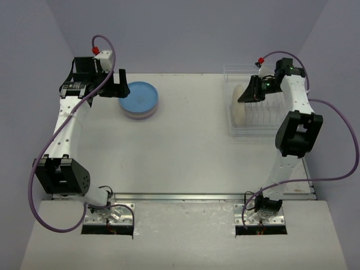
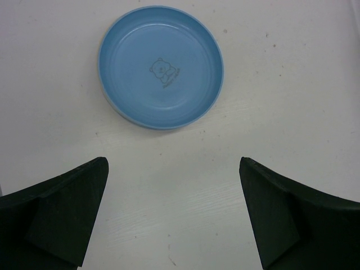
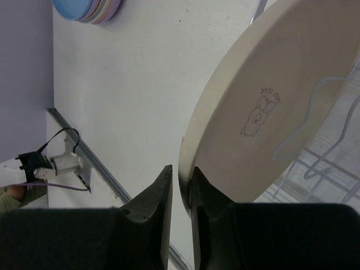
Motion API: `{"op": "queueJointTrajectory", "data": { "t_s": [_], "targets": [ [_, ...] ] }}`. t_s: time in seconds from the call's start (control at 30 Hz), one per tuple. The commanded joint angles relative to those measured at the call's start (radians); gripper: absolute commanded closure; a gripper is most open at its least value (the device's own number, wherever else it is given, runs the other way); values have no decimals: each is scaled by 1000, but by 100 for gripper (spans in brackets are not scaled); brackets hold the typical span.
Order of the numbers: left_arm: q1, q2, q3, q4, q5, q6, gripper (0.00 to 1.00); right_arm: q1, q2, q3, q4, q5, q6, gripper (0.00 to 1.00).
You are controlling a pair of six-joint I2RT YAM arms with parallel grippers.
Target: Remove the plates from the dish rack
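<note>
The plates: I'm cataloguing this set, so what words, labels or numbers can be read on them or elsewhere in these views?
On the blue plate: tiny lettering under a bear drawing, too small to read.
On the cream plate: a curved line of lettering above a cartoon animal, too blurred to read.
Elsewhere: no readable text.

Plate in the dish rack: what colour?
The plate is cream with a small outlined cartoon; best in the right wrist view.

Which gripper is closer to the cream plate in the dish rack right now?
Right. The right gripper pinches the rim of the cream plate in the dish rack; the left gripper hangs open far off, beside the blue-topped plate stack.
</note>
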State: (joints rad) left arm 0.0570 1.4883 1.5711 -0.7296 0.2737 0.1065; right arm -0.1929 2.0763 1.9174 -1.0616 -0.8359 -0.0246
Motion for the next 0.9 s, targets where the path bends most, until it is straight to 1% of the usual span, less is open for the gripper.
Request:
{"op": "queueJointTrajectory", "data": {
  "t_s": [0.0,0.17,0.3,0.67,0.87],
  "targets": [
    [-10,-13,10,36,19,-15,0,-4,14,71,-24,-101,-2,88],
    [-11,-10,13,23,36,-21,0,-29,28,89,-61,-173,5,96],
    [-11,-17,4,22,32,-18,0,-52,22,101,-90,-204,-9,99],
    [-12,-19,10,20,31,-19,0,-106,-38,150,-162,-279,-47,100],
    [-11,-19,15,13,33,-21,0,-122,-79,209,-226,-262,-117,100]
  ]
}}
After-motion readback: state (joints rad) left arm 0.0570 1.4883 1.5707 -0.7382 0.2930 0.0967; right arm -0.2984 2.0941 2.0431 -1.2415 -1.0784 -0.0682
